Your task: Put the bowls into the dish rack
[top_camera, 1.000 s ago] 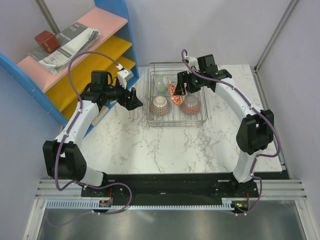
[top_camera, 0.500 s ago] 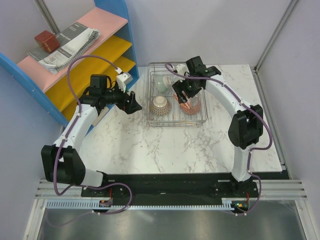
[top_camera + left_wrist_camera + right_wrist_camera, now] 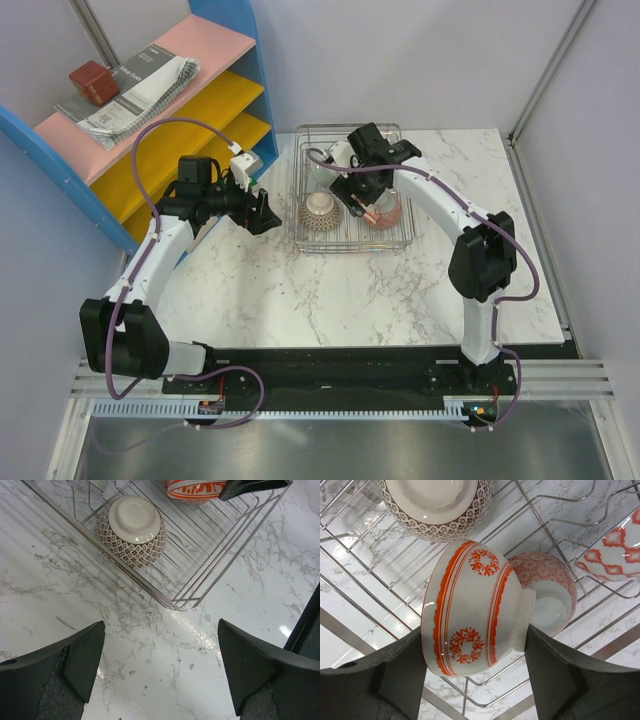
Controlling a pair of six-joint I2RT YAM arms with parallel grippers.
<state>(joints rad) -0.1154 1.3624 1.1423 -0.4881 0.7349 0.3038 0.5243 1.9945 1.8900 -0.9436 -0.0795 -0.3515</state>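
The silver wire dish rack stands at the back middle of the table. My right gripper hangs over it, shut on a white bowl with red-orange bands and wreaths, held on its side by rim and foot just above the rack wires. A brown-patterned bowl and a pink-red bowl lie upside down in the rack. My left gripper is open and empty over bare marble left of the rack, with the brown-patterned bowl ahead of it. The pale green bowl is partly hidden.
A blue-framed shelf with pink and yellow boards stands at the back left, close behind my left arm. A further orange-patterned bowl leans at the rack's far side. White walls close in the back and right.
My right arm has swung left and lowered over the rack with the bowl in it. My left gripper has barely moved.
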